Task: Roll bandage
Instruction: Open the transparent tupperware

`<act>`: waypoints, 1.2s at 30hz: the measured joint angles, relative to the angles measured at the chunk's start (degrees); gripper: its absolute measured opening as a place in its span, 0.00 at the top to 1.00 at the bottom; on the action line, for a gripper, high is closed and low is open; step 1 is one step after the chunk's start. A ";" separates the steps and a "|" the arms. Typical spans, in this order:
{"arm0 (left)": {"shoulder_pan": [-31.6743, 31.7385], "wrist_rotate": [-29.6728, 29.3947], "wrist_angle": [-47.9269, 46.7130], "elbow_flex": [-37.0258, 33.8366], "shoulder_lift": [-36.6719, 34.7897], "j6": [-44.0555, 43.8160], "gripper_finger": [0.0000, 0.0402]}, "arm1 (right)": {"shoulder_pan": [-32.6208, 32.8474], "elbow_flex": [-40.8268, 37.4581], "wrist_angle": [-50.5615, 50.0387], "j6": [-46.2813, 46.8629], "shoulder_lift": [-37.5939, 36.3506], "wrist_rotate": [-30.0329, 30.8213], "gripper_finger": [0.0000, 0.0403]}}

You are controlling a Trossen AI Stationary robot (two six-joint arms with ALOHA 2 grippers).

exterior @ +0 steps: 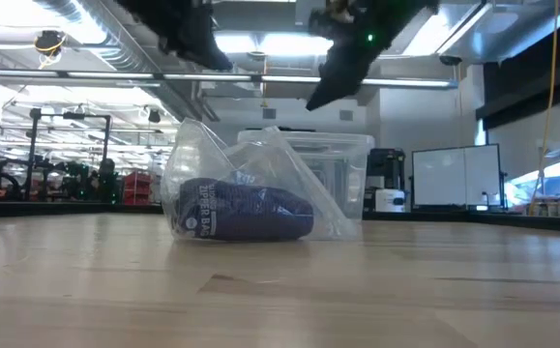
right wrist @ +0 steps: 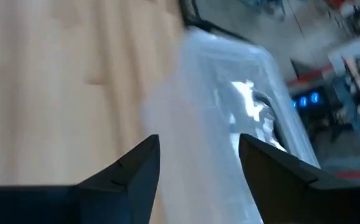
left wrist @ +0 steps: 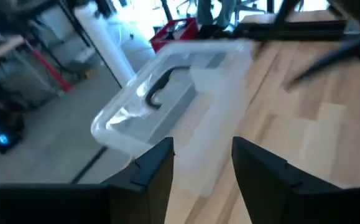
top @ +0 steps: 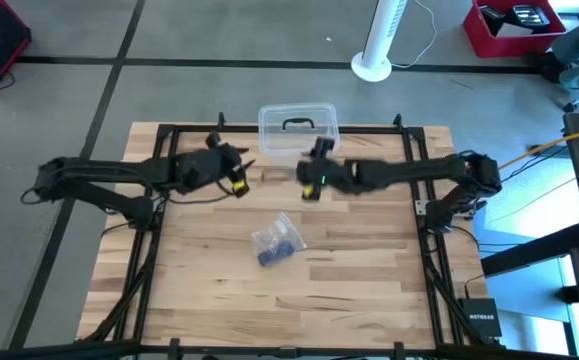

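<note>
Grey floor with a white fan base, red bin, ceiling lights.

A clear crinkled plastic bag is seen resting on the wooden table, near the middle of the picture. Inside it, a dark blue-purple bandage is laid along the bottom, with white lettering shown at one end. Just behind the bag, a clear plastic box is set on the table, partly hidden by it. Two dark arms are seen entering from above: one over the bag's left side, the other over the box, with a green light on it. Neither is touching anything.
</note>
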 joint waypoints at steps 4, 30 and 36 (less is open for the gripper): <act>8.63 6.73 0.78 -1.57 -0.21 -2.05 0.59 | -12.40 0.05 -2.38 4.56 -3.96 -9.57 0.45; 40.25 52.32 16.65 -3.04 16.48 -6.59 0.55 | -50.16 -13.43 5.27 28.61 -7.80 -60.00 0.28; 39.59 51.78 17.12 -3.03 19.87 -8.04 0.55 | -49.86 -16.99 10.63 30.14 -7.78 -60.70 0.23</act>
